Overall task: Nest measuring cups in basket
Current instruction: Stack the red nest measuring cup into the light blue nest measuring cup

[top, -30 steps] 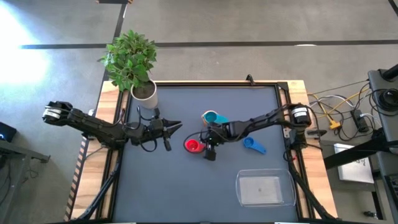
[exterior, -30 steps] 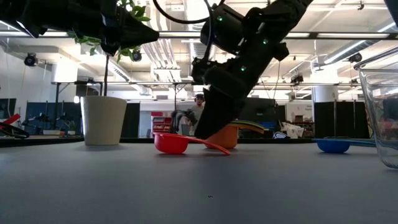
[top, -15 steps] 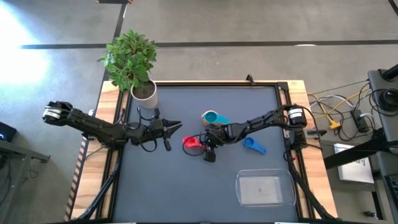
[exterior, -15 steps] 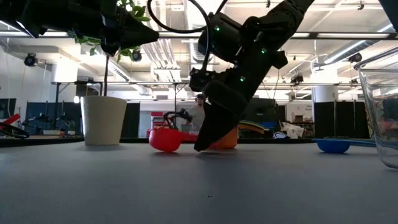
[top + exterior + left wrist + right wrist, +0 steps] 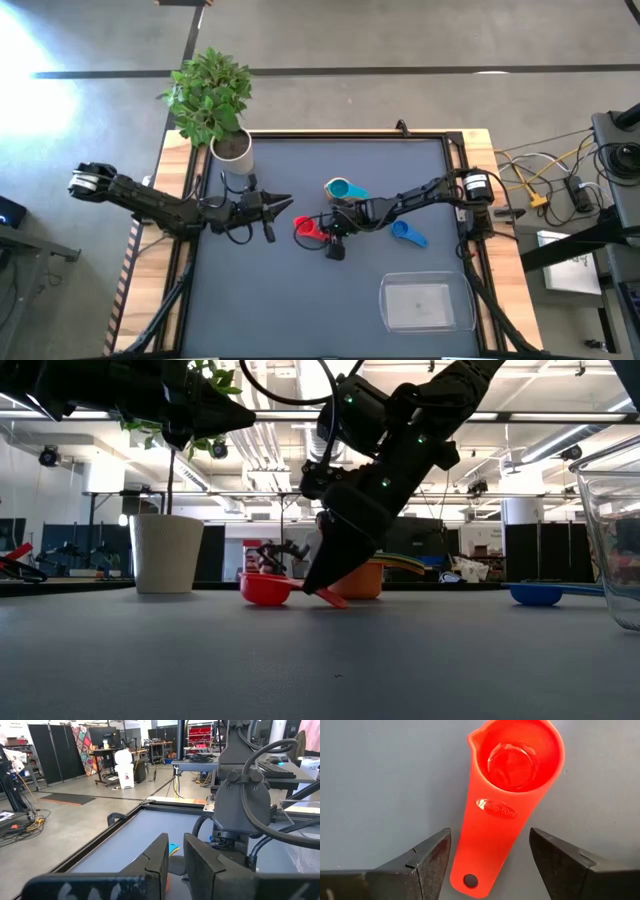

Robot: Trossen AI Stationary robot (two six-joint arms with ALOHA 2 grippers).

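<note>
Red scoop has slid left as my right claw (image 5: 487, 865) lowered over its handle.
Small red plastic measuring cup (image 5: 512, 795) looks light, stiff, slippery; claw spread astride the flat handle, where I'd pinch.

- The right gripper (image 5: 322, 582) reaches down over the middle of the table (image 5: 320, 660), its dark fingers slanting to the handle of the red cup (image 5: 266, 588).
- The red cup sits on the table, its handle sticking out toward the gripper and tilted down at the tip.
- Just behind the gripper stands an orange cup (image 5: 362, 580).
- A blue cup (image 5: 537, 594) lies well off to one side, near the clear basket (image 5: 612, 540) at the edge.
- A white plant pot (image 5: 166, 553) stands at the far side.
- The left arm (image 5: 130, 395) hangs high in front of the pot.
</note>
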